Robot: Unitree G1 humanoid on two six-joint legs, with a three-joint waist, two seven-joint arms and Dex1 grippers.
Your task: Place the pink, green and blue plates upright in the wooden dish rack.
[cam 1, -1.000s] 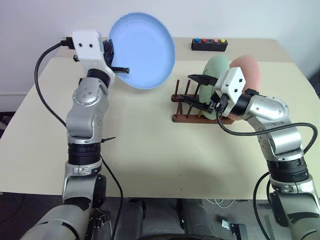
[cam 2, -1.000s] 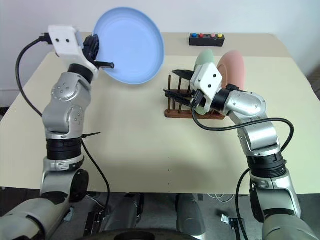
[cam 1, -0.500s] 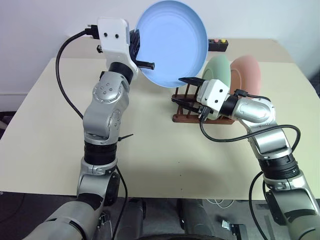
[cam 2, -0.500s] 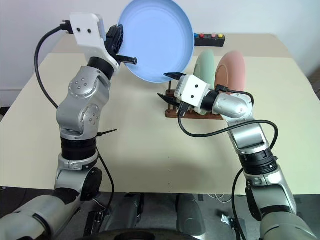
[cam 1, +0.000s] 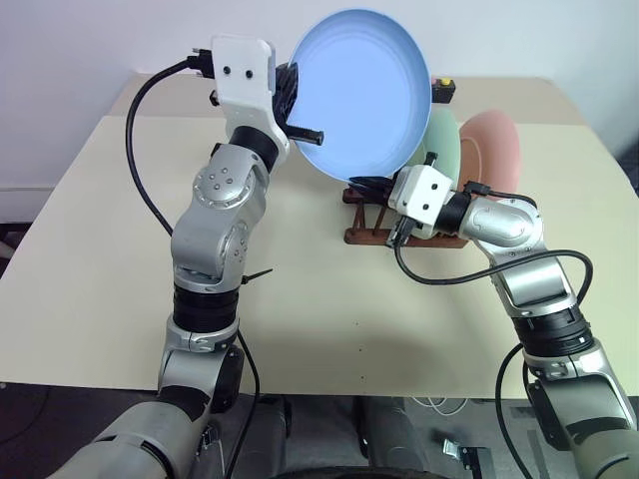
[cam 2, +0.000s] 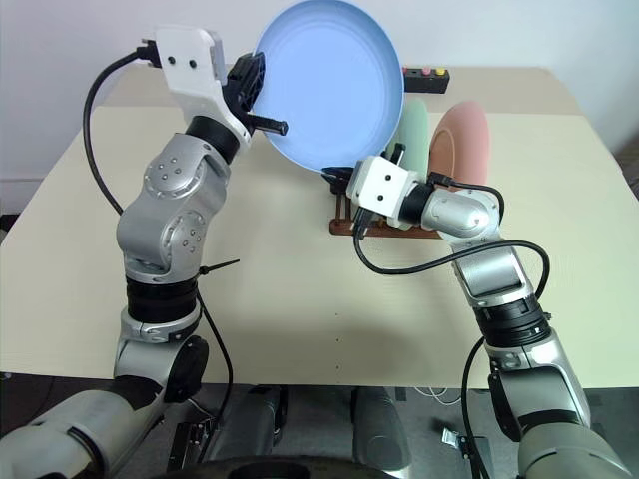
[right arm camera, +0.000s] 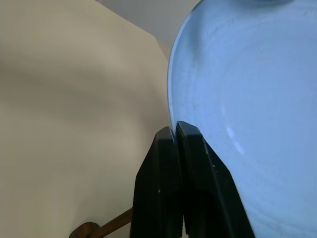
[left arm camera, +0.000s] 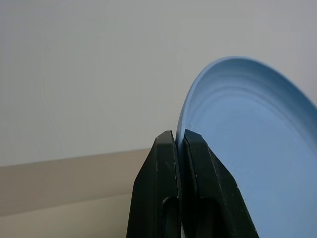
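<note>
I'm holding light blue plate (cam 1: 361,92) raised and tilted above wooden dish rack (cam 1: 371,228), near tabletop (cam 1: 120,249) far edge. Left gripper (left arm camera: 178,141) is pinching its rim, jaws clamped tight. Right gripper (right arm camera: 174,133) is gripping rim lower down, jaws closed on it. Green plate (cam 2: 410,132) and pink plate (cam 2: 461,142) are standing upright in rack's right slots.

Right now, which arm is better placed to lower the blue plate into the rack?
Right. The right gripper, beside the wooden dish rack, pinches the blue plate at its lower rim; the left gripper holds its left edge.
</note>
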